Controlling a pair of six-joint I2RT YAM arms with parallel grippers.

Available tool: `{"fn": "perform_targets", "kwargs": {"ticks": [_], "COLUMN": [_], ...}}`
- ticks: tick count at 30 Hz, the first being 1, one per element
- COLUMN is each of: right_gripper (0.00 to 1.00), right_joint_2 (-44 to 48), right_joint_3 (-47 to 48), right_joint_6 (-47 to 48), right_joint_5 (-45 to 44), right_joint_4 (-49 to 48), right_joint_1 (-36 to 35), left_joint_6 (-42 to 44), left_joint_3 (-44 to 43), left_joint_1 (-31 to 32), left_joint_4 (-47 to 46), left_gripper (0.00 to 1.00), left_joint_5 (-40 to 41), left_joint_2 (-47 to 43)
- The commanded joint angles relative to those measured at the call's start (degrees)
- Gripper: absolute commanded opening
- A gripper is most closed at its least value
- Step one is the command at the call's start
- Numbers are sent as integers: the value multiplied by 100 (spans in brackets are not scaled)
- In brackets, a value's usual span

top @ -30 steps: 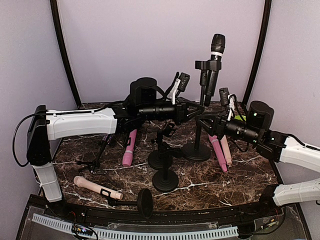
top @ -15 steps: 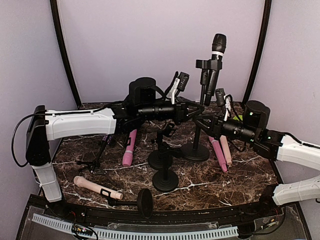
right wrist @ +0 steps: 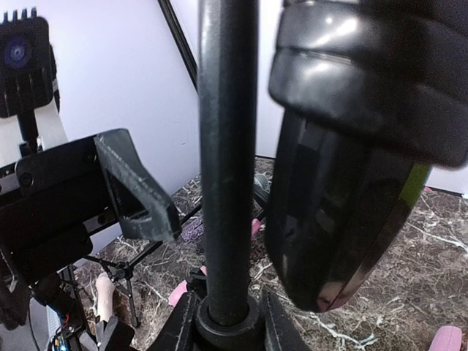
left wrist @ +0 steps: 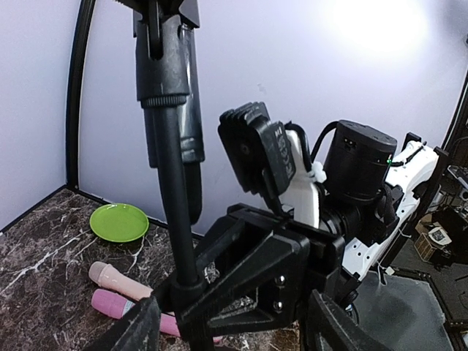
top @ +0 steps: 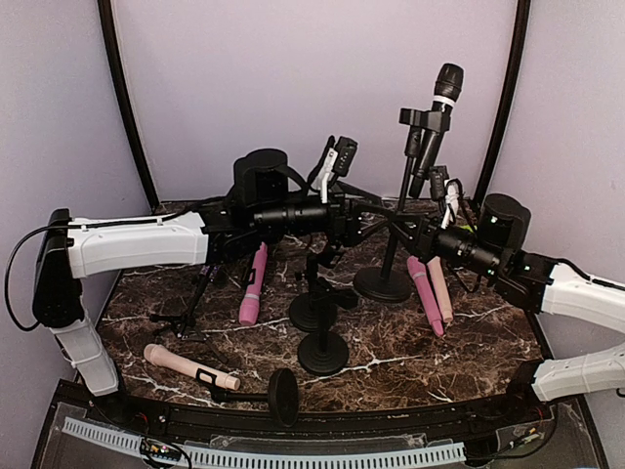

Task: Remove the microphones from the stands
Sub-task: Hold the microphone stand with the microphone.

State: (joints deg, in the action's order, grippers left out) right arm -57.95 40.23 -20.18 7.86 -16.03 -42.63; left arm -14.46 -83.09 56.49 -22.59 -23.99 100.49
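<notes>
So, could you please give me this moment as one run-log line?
phase: grasping stand | microphone: clipped in stand, stand tilted | right pincer: shut on stand pole | left pincer: open, near pole

Stand pole [left wrist: 172, 183] up close, green plate [left wrist: 119, 221] behind, pink microphones [left wrist: 110, 301] on marble

Microphone [top: 437, 122] on top of stand [top: 395, 234], rear centre-right of table [top: 469, 342]. 2 short stands [top: 322, 350] just front-left of its base. 2 paired mics [top: 423, 293] lie right of base, plate [left wrist: 119, 221] behind them. Lone mic [top: 252, 285] lies left of short stands; near mic [top: 186, 366] at front left.
</notes>
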Motion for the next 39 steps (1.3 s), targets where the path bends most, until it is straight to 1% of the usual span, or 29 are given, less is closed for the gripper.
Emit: {"fn": "perform_targets", "kwargs": {"ticks": [1,4,7,13,16,20,24,26,28,30,31,32,33,34,35,36,38,39], "right_gripper": [0,0,0,0,0,0,0,0,0,0,0,0,0,0,0,0,0,0], "right_joint_2": [55,-74,-216,-466,-561,-589,-586,-586,-575,-576,-573,-576,-569,-556,-540,-523,-466,-432], "right_joint_3": [538,728,925,1146,1183,1205,1205,1202,1189,1174,1159,1138,1117,1086,1064,1050,1021,1015], "right_joint_6": [95,129,146,39,-15,-61,-132,-147,-152,-170,-190,-207,-236,-263,-286,-305,-321,-320], "right_joint_5": [-389,-409,-312,1,112,178,273,306,316,346,384,431,508,588,665,763,926,1034], "right_joint_4": [-1006,-1033,-1039,-1143,-1165,-1185,-1231,-1240,-1229,-1228,-1238,-1267,-1301,-1343,-1375,-1398,-1420,-1421], "right_joint_1": [23,18,20,19,9,9,2,1,1,1,1,1,3,3,1,4,1,1], "left_joint_6": [225,281,272,274,325,383,352,309,279,249,243,243,262,261,260,251,249,254], "left_joint_3": [359,502,596,374,255,85,-128,-137,-145,-157,-177,-193,-230,-241,-234,-216,-145,-89], "left_joint_1": [13,13,17,23,26,20,22,25,22,20,27,23,21,25,28,28,27,30], "left_joint_4": [175,318,401,600,627,699,904,901,859,824,821,818,820,814,788,768,705,668], "left_gripper": [72,72,69,69,72,74,74,72,67,59,50,44,34,29,20,16,2,1], "left_joint_5": [196,339,393,352,400,479,735,801,785,745,671,621,460,392,276,243,130,78], "left_joint_2": [-388,-450,-419,-125,-45,91,251,280,292,296,296,296,296,274,254,211,130,99]}}
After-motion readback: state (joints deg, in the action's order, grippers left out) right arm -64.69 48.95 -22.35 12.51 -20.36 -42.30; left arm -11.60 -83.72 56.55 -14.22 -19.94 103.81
